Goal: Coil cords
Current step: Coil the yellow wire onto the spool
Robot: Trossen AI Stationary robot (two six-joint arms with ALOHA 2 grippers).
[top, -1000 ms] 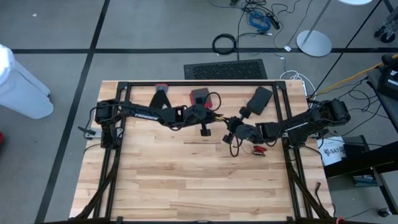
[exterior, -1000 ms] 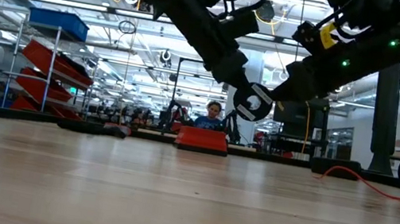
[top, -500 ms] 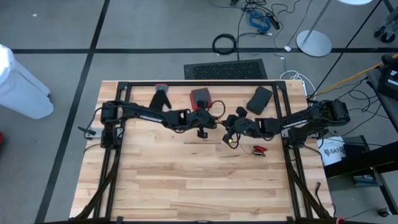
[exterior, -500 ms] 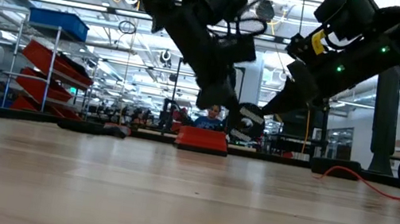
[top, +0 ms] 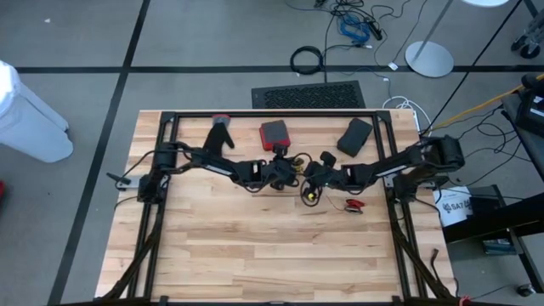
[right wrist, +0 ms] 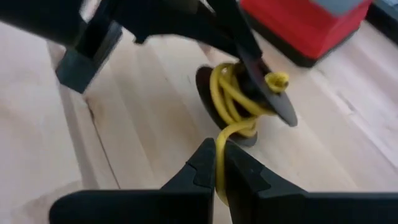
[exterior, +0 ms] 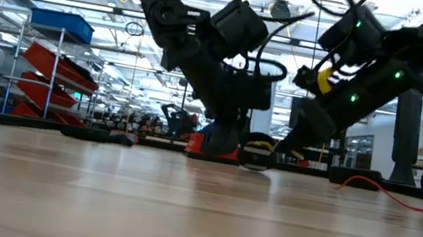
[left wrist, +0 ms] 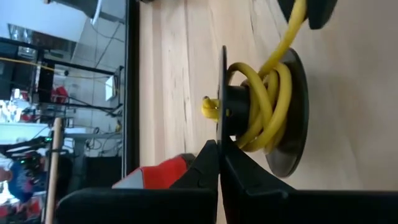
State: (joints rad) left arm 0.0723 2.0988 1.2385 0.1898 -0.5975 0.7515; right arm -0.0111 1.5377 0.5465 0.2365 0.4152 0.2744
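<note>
Near table centre, yellow cord (right wrist: 231, 102) wound on a black spool (left wrist: 287, 112) standing on edge. Left gripper (left wrist: 219, 163) at the spool's nine o'clock, fingers pressed together on its disc rim. Right gripper (right wrist: 219, 167) at three o'clock, pinching the cord's free run, plain only from its wrist. High view: only tangle.

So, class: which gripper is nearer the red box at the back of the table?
Left. The left gripper sits just in front of the red box; the right gripper is farther off, toward the right.
</note>
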